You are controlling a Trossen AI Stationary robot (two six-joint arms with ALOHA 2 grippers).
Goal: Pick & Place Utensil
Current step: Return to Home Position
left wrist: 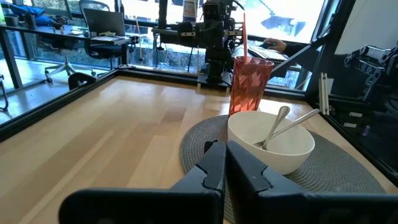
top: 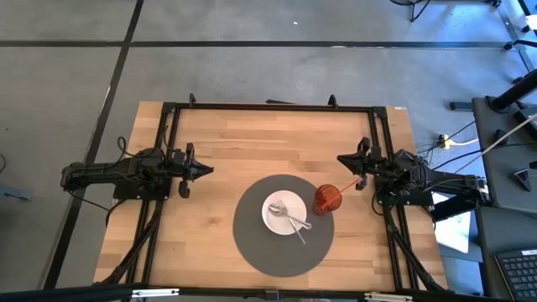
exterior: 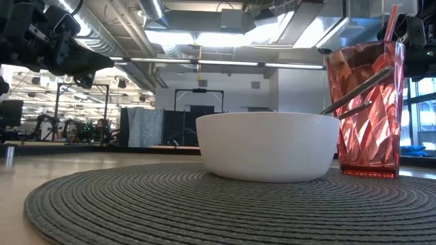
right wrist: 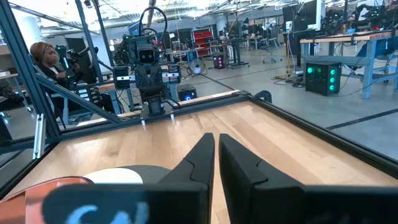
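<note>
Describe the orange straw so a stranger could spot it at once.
On the light wooden table lies a round grey woven placemat with a white bowl on it and an orange faceted glass at its right edge. The thin orange straw stands in that glass, leaning toward the right arm; unlike the two silver utensils in the bowl, it is slim, coloured and alone.
</note>
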